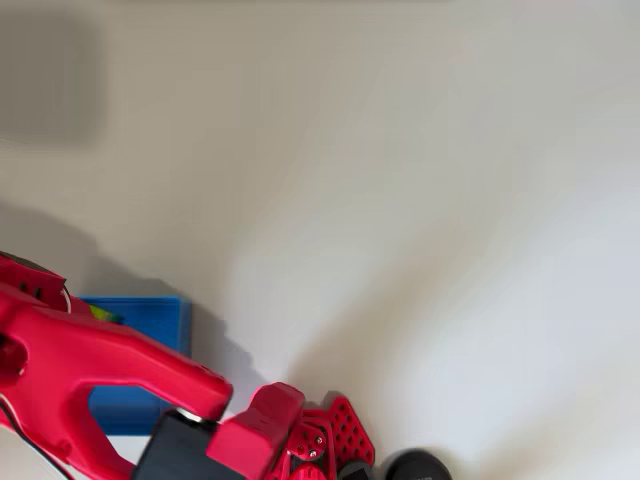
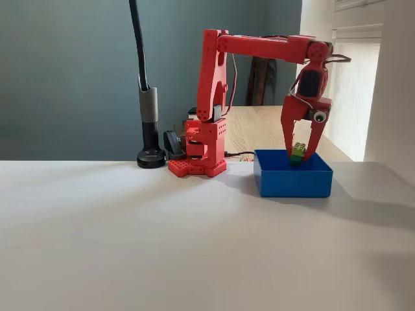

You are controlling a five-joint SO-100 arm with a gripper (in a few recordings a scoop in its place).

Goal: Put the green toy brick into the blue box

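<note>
My pincer [image 2: 300,154] points straight down over the blue box [image 2: 293,181], fingertips just at the level of its rim in the fixed view. The two red fingers [image 2: 287,129] are spread only narrowly at the tips, and between those tips sits the green toy brick [image 2: 297,153], gripped and held clear above the box floor as far as I can judge. Whether the brick's underside touches anything inside the box: cannot tell, the near wall hides it.

In the overhead view my upper arm covers most of the box [image 1: 150,318]; a sliver of lime green [image 1: 101,313] shows at the arm's edge, over the blue interior near the box's upper-left corner. The fingers themselves are hidden under the arm there.

Outward from the pincer: my red arm [image 2: 259,46] runs level from the wrist back to the upright link, which stands on the red base [image 2: 198,155] at the far side of the white table [image 2: 162,240]. The box stands just beside the base, to its right in the fixed view, not touching it.

Left of the base, a black gooseneck stand [image 2: 148,123] with a round foot rises out of the picture. Behind it, a dark teal wall [image 2: 71,78].
</note>
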